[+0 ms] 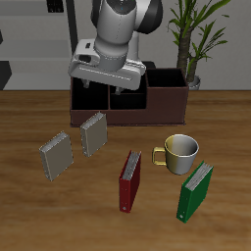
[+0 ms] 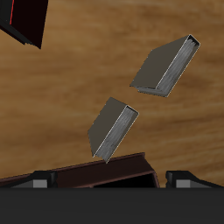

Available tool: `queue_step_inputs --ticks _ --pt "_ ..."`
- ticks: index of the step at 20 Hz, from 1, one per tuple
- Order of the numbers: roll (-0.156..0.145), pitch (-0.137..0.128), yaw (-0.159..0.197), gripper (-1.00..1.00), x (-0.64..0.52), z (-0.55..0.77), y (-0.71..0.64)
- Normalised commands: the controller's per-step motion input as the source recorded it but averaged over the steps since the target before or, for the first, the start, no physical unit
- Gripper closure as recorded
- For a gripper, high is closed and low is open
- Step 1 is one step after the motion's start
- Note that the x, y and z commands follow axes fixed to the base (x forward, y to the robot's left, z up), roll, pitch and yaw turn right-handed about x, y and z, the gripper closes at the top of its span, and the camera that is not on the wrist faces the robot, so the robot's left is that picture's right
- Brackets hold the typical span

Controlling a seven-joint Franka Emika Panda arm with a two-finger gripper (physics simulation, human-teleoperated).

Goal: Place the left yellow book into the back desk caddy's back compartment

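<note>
From the front, the gripper point(image 1: 108, 90) hangs above the back desk caddy point(image 1: 167, 103), its fingers pointing down with a clear gap between them and nothing in them. Two grey-tan books stand on the wood in front of it. Since the robot's left falls on this view's right, the left yellow book point(image 1: 94, 132) is the one nearer the caddy, with its twin, the second grey-tan book point(image 1: 56, 155), a little farther toward the table's front edge. A red book point(image 1: 129, 181), a mug point(image 1: 180, 153) and a green book point(image 1: 194, 190) lie apart from them, nearer the front. From the wrist, both grey-tan books stand upright below, the left yellow book point(image 2: 112, 128) close to the dark caddy edge point(image 2: 87, 172), untouched. I'd judge this is the approach before any grasp: the next move calls for centring over that nearer book, lining the open fingers across its thin spine, then descending.
</note>
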Motion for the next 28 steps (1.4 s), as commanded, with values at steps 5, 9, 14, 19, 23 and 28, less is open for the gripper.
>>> queue_step_inputs --ticks 5,9,14,19,23,28 --pt "-0.013 -0.042 -0.107 -1.0 -0.04 -0.13 -0.41" --pt "-0.012 -0.014 -0.085 -1.0 -0.01 -0.31 -0.37" --pt "0.002 -0.007 -0.071 -1.0 -0.08 -0.24 -0.2" --pt "-0.006 -0.011 -0.029 -1.0 -0.06 -0.33 -0.2" --pt "0.0 -0.024 -0.055 -1.0 -0.03 -0.36 -0.05" --pt "0.045 -0.025 -0.086 -1.0 0.01 -0.28 0.2"
